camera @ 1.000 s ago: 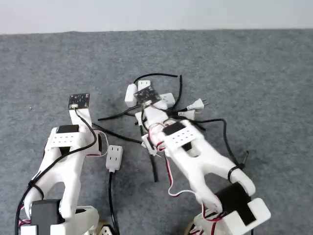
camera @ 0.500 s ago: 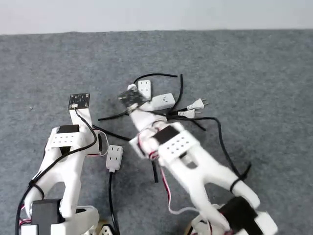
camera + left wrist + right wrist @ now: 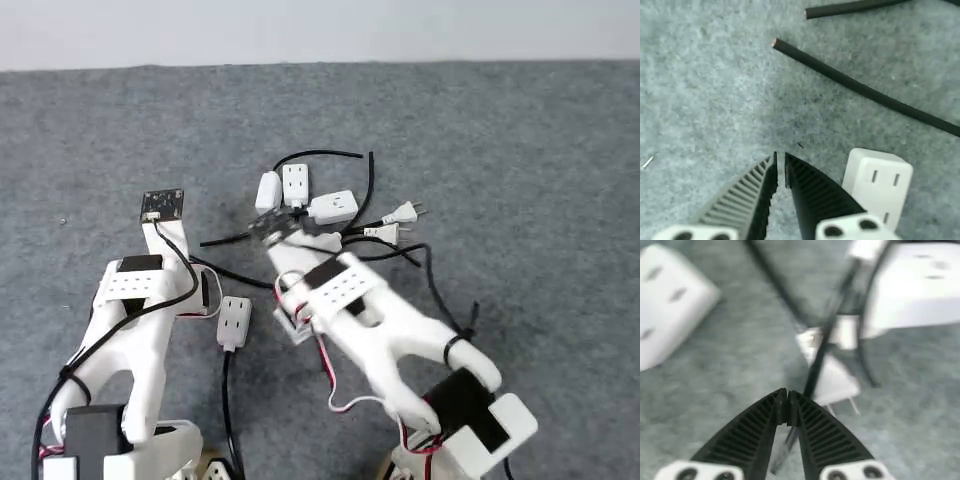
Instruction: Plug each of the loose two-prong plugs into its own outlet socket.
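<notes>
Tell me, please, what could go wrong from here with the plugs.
The right gripper is shut beside a black cord that crosses a white plug; it may snag the cord instead of the plug. In the high view the cords tangle around the outlet blocks, so a pull could drag them.

Table [image 3: 520, 150], viewed from its near edge. Two arms stand side by side in front.
- Between the arms: near socket [image 3: 234, 322], just beside the left gripper [image 3: 780, 167].
- Mid-table, in a close row from the left: left socket [image 3: 268, 190], middle socket [image 3: 295, 180], right socket [image 3: 334, 207].
- Right gripper [image 3: 787, 400]: just before this row.
- Right of the row: rear plug [image 3: 402, 212], with front plug [image 3: 383, 233] just before it.
- Cords [image 3: 320, 154]: looped behind and around the row.
</notes>
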Robot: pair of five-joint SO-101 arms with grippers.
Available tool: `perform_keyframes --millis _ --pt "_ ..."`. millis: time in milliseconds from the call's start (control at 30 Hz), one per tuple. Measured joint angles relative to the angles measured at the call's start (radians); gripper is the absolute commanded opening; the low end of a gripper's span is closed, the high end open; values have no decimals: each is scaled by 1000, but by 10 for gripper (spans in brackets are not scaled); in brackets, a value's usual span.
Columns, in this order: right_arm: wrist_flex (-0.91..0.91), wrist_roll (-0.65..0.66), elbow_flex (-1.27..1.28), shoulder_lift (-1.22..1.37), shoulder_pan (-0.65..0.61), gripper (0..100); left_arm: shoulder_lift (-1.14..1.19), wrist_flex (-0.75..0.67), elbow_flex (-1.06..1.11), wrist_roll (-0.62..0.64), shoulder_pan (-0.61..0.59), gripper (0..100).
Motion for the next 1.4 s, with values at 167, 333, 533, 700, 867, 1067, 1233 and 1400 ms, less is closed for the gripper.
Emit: perform_keyframes --millis 167,333,533,700,867,1067,1233,1400 --pt "-6 0 -2 0 94 9 0 -2 0 0 0 22" --pt "-46 34 -9 0 180 9 0 -2 0 0 0 22" --pt "-103 75 -58 6 222 9 0 -2 0 0 0 22" --pt "-187 201 -60 12 218 9 0 -2 0 0 0 22" --pt "-170 353 -71 64 163 26 0 -2 0 -3 0 22" --pt "-127 476 -80 72 71 145 0 -2 0 -3 0 23" --pt "-126 534 -103 98 60 147 0 -2 0 -49 0 23" --pt "-107 609 -107 106 60 150 0 -2 0 -69 0 23"
